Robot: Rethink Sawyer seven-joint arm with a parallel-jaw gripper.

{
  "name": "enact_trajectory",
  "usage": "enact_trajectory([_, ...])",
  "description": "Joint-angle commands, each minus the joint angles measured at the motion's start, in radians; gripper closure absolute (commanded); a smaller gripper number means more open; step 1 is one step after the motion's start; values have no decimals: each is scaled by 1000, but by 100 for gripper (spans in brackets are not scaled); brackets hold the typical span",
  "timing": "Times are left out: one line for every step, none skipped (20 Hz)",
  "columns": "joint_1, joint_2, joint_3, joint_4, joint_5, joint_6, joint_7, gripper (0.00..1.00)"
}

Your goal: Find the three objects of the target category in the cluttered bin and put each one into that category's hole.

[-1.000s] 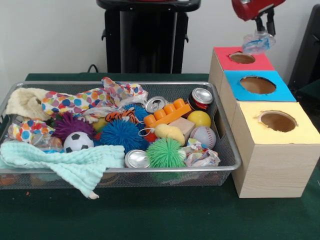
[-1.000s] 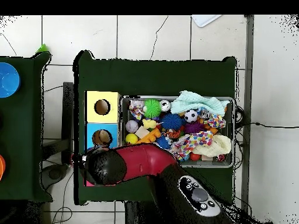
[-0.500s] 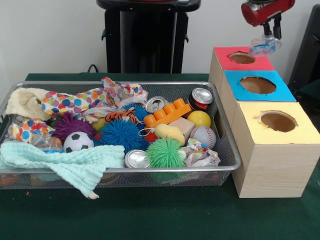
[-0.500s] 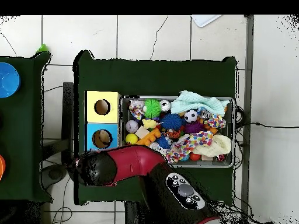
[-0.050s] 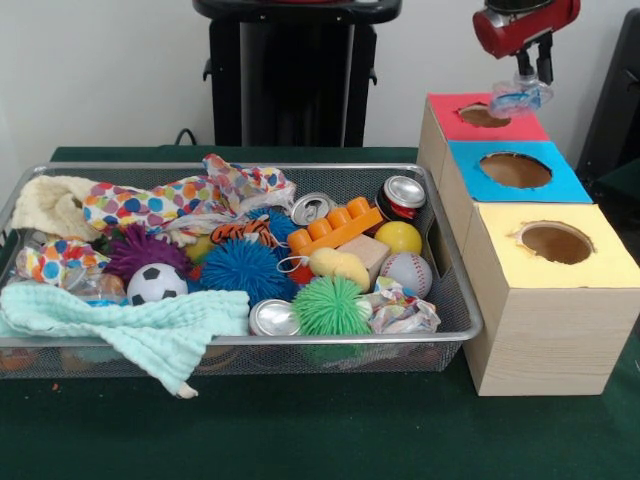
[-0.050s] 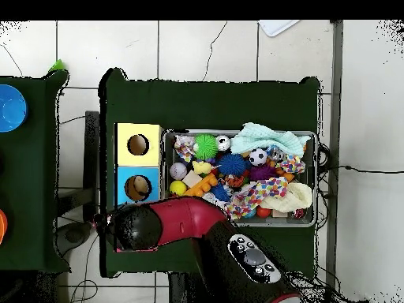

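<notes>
Crumpled clear plastic (image 5: pixel 516 98) with blue print hangs pinched between the fingers of the gripper (image 5: pixel 532 72), above and to the right of the hole in the red box (image 5: pixel 455 125). Compared with 0.5 s ago, the plastic sits slightly left and nearer that hole, and the red arm (image 6: pixel 181 221) has shifted a little in the overhead view, where it hides the red box.

Beside the red box stands the blue box (image 5: pixel 530 180), then the yellow box (image 5: pixel 590 265), so 3 boxes in a row, each with 1 round hole. Left of the red box lies the wire bin (image 5: pixel 455 325) on the green table (image 5: pixel 300 430).

Inside the bin: 3 cans visible (image 5: pixel 272 318), 4 spiky balls in purple, blue (image 5: pixel 240 268) and green, 1 soccer ball (image 5: pixel 155 284), 1 baseball (image 5: pixel 407 272), 1 yellow ball (image 5: pixel 398 237), 1 orange brick (image 5: pixel 335 228), 1 wooden block (image 5: pixel 366 250), 1 mint cloth (image 5: pixel 130 325), 1 cream cloth (image 5: pixel 50 205) and 1 spotted cloth (image 5: pixel 160 205). More crumpled plastic (image 5: pixel 400 312) lies just beside the green spiky ball.
</notes>
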Motion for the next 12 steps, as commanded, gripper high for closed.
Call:
enact_trajectory([-15, -3, -46, -91, 22, 31, 122, 100])
enact_trajectory([-14, -6, -46, -97, 24, 41, 121, 100])
enact_trajectory([-11, -10, -46, -101, 28, 51, 122, 100])
enact_trajectory([-10, -15, -44, -101, 31, 56, 123, 100])
enact_trajectory([-8, -19, -44, -104, 35, 63, 125, 100])
enact_trajectory([-6, -19, -44, -107, 37, 66, 128, 100])
enact_trajectory([-3, -18, -44, -111, 39, 68, 130, 100])
enact_trajectory([1, -17, -46, -122, 40, 76, 130, 100])
enact_trajectory([5, -17, -49, -128, 39, 80, 131, 100])
enact_trajectory([8, -21, -49, -132, 43, 88, 133, 100])
enact_trajectory([11, -26, -50, -137, 47, 96, 136, 100])
enact_trajectory([12, -28, -49, -138, 48, 100, 135, 100])
